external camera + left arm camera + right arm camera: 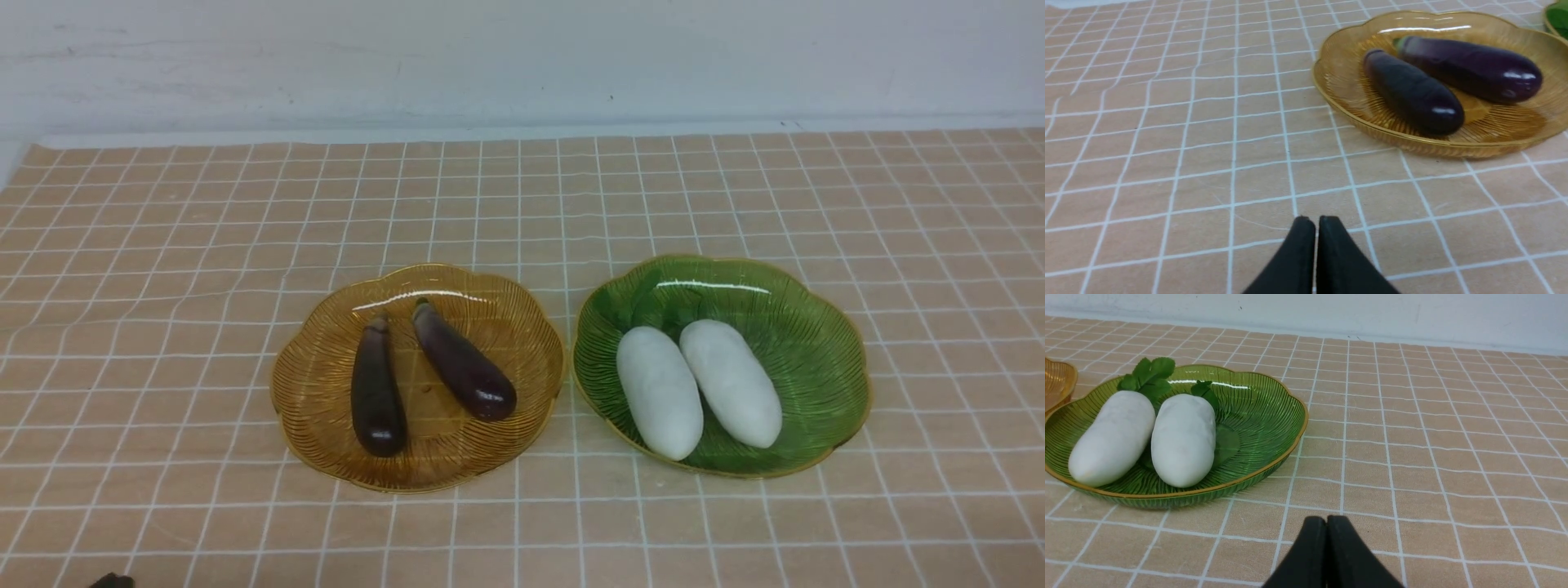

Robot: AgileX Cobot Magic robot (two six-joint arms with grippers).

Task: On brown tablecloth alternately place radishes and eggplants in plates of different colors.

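Both grippers pressed together, empty, well back from two filled plates.

Eggplants (1449,81) lie ahead of the left gripper (1316,222), radishes (1147,437) ahead of the right gripper (1326,522); long axes seemingly run toward each.

a plain white wall (522,57) runs behind the surface, matte and a little scuffed, with a few faint dark specks and smudges. where it meets the far edge of the surface there is a pale, slightly bluish strip (408,135) along the base. the light is even and soft, coming from overhead, with no hard shadows anywhere on the wall.
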